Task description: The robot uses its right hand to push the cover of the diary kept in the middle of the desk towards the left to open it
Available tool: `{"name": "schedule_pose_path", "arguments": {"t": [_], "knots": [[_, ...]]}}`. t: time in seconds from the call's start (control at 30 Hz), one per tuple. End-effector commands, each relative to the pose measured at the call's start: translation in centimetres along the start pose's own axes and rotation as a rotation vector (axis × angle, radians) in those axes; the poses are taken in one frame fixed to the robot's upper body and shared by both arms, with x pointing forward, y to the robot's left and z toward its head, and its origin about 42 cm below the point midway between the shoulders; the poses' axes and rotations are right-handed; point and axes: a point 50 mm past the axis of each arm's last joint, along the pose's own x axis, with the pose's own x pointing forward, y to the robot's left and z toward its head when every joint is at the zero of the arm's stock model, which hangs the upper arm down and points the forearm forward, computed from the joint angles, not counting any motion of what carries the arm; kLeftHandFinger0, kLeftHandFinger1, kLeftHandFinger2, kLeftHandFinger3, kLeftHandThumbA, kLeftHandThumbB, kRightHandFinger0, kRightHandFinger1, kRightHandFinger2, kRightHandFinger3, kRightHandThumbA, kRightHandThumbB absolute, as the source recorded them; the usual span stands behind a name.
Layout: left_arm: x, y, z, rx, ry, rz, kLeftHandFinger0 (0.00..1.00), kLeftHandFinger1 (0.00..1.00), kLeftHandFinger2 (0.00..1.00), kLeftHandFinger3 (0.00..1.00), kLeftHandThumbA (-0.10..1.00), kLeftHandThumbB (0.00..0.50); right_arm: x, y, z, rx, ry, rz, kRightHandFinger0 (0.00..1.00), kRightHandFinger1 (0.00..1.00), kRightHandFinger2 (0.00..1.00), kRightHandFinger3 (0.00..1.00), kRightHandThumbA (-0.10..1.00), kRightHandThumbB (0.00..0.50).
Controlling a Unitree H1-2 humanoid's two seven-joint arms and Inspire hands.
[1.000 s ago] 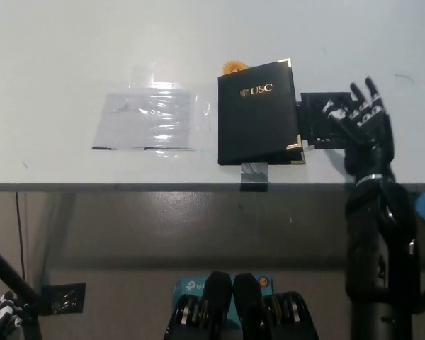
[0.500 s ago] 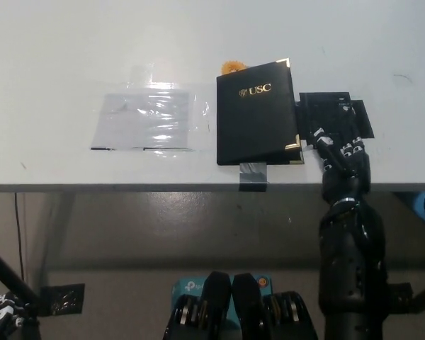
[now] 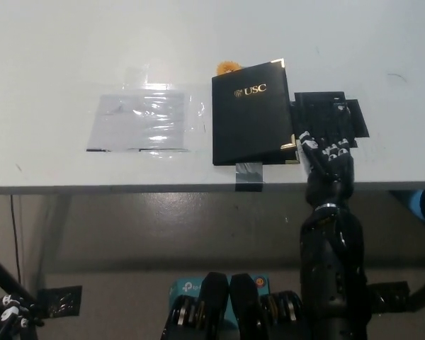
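Since a second ago the black right hand (image 3: pixel 324 150) has swung in from the far right of the counter (image 3: pixel 57 85) and dropped toward its near edge, so that it now sits at the diary's (image 3: pixel 252 113) four o'clock corner, fingertips just beside the gold corner trim. Whether they actually touch the cover I cannot tell. The whole view has also slid a little, which looks like the camera moving, not the objects.

Nearest to me, down at seven o'clock and below the counter, the black left hand (image 3: pixel 7 315) rests idle; it is too small and dim to say whether it is released or clenched. The right forearm rises from five o'clock to the counter's near edge. Its hand holds nothing: the fingers are extended and slightly spread, lying over a black flat piece (image 3: pixel 329 113) that sits against the diary's three o'clock side.

The diary is closed, gold lettering up, near the middle of the counter, slightly tilted. A strip of grey tape (image 3: pixel 249 173) at its six o'clock edge runs over the counter's lip. A clear plastic sheet (image 3: pixel 145 120) lies at nine o'clock from it, well apart. Something small and orange (image 3: pixel 229 68) peeks out at the diary's eleven o'clock corner.

My judgement: the hand is lined up at the cover's free edge, but the push leftward has not begun.
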Motion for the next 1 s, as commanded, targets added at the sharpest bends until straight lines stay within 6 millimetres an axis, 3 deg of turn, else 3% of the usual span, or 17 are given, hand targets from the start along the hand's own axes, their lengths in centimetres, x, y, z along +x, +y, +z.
{"name": "schedule_pose_path", "arguments": {"t": [0.0,0.37,0.5,0.8,0.9,0.97], "knots": [[0.1,0.2,0.7,-0.001,-0.039,-0.035,0.45,0.54,0.27,0.34,0.26,0.500,-0.2,4.1,-0.7,0.002,0.009,0.094,0.83,0.88,0.86,0.94,0.89,0.134],[0.1,0.3,0.7,-0.012,-0.035,-0.041,0.46,0.55,0.28,0.35,0.29,0.500,-0.8,8.0,-1.3,-0.059,0.024,0.183,0.79,0.82,0.82,0.91,0.87,0.173],[0.5,-0.1,0.7,-0.016,-0.030,-0.049,0.44,0.53,0.26,0.35,0.31,0.500,-1.1,8.1,-1.8,-0.052,0.043,0.175,0.78,0.82,0.80,0.89,0.88,0.152],[0.7,-0.6,0.8,0.032,-0.022,-0.071,0.43,0.52,0.27,0.38,0.36,0.500,-2.7,7.4,-4.9,-0.029,0.129,0.152,0.81,0.86,0.88,0.97,0.88,0.172],[0.5,-0.8,0.4,0.018,-0.008,-0.076,0.42,0.51,0.26,0.37,0.33,0.500,-3.2,7.5,-5.7,-0.043,0.143,0.158,0.80,0.85,0.86,0.93,0.87,0.189],[0.7,-0.9,0.4,0.011,-0.008,-0.073,0.42,0.51,0.27,0.37,0.32,0.500,-3.2,8.0,-6.1,-0.080,0.142,0.187,0.82,0.86,0.87,0.93,0.89,0.175]]}}
